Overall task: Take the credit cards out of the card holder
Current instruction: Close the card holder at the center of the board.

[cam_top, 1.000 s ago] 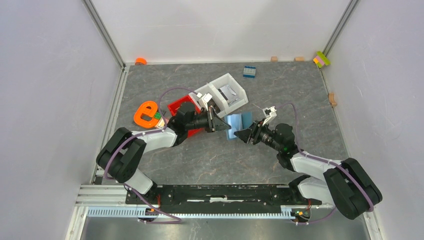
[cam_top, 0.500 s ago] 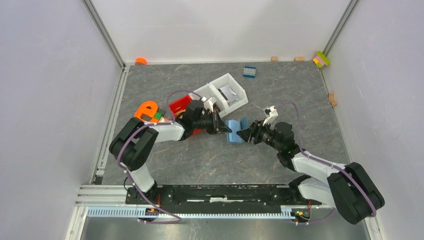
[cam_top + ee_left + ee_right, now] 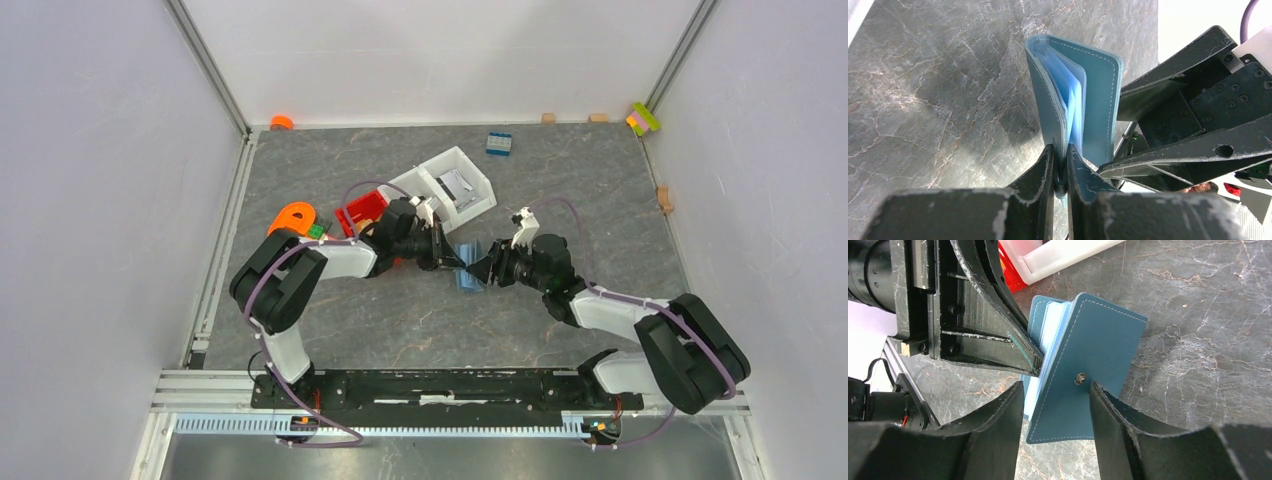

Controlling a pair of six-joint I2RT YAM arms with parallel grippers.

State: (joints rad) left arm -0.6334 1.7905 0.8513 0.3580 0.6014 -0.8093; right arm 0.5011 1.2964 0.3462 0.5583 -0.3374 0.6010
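Note:
The teal card holder [image 3: 468, 274] is half open and held up off the table between my two arms. My left gripper [image 3: 1061, 155] is shut on one flap of the card holder [image 3: 1075, 92], whose pale blue sleeves show inside. My right gripper [image 3: 1057, 388] is open, with one jaw on each side of the other flap [image 3: 1093, 365], near its metal snap, and not pressing on it. In the top view the left gripper [image 3: 450, 258] and right gripper [image 3: 480, 270] meet tip to tip at the holder. No tan credit cards show; they are hidden or out of view.
A white divided bin [image 3: 447, 185] and a red bin [image 3: 358, 210] stand just behind the left arm. An orange object [image 3: 292, 217] lies to the left. A blue studded brick [image 3: 498, 143] and small blocks [image 3: 643, 118] lie by the back wall.
The left gripper and the card holder have shifted toward the near edge. The holder has folded narrower. The right gripper has closed a little at the holder's free flap.

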